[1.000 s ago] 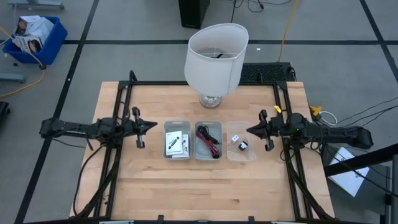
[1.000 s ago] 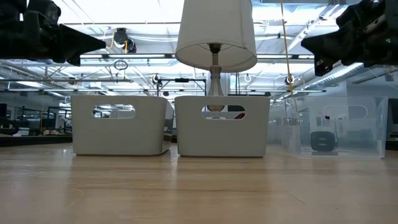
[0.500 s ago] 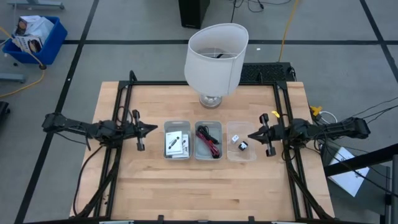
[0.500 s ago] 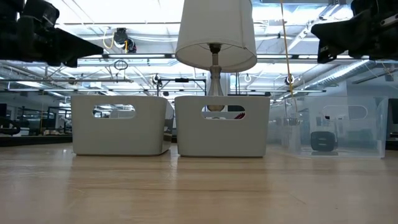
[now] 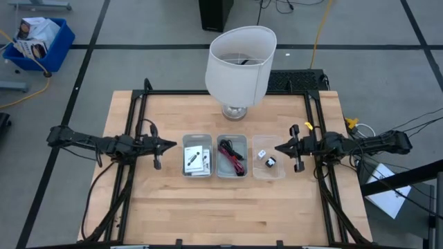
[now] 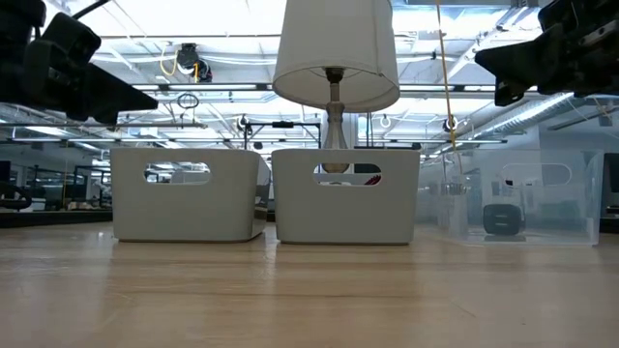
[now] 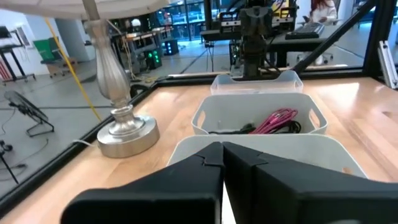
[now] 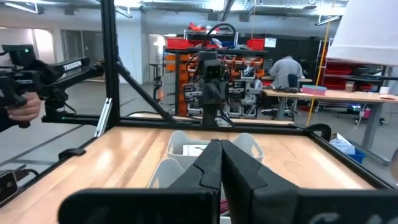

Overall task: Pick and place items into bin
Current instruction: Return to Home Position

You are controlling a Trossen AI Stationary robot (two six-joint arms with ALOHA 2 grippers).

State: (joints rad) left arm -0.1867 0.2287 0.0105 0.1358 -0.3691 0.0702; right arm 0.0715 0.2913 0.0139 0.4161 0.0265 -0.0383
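The left jaws are pressed together and empty, poised above the table point(image 5: 208, 207) just left of the left gray bin point(image 5: 197, 137); the right jaws are closed too, holding nothing, just right of the clear bin point(image 5: 268, 177); the white packets point(image 5: 196, 160) lie in that left bin, the red cable point(image 5: 237, 166) and black cable point(image 5: 227, 148) in the middle bin point(image 5: 232, 137), the tiny block point(image 5: 262, 155) in the clear one; the lamp point(image 5: 240, 62) stands at the far edge; no item lies loose, so sorting looks done and this reads as the move to rest; next calls for the left arm point(image 5: 90, 141) and right arm point(image 5: 360, 144) to stay still, clear of the bins.
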